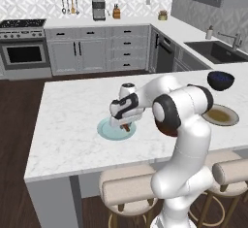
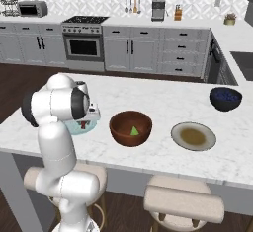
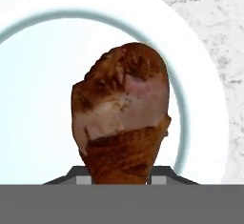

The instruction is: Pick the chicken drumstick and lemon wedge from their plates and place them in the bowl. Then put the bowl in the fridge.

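1. Pincer (image 1: 125, 125) down at the pale blue-green plate (image 1: 107, 129), jaws closed narrow on the chicken drumstick (image 3: 125, 118).
2. Drumstick sits over the plate, off its centre; contact with the plate cannot be told.
3. Lemon wedge (image 2: 134, 131) lies in the wooden bowl (image 2: 130, 127), right of that plate.
4. Beige plate (image 2: 193, 136) stands right of the bowl on the counter (image 2: 163, 102).

So the white arm is bent down over the pale blue-green round plate (image 2: 79, 126), with a bit of reddish-brown drumstick (image 2: 84, 124) showing under the hand. Beside it the dark wooden bowl (image 2: 130, 128) has the lime-coloured lemon wedge (image 2: 134, 131) inside. Further right: a beige plate with olive centre (image 2: 193, 136), then a dark blue bowl (image 2: 225, 98).
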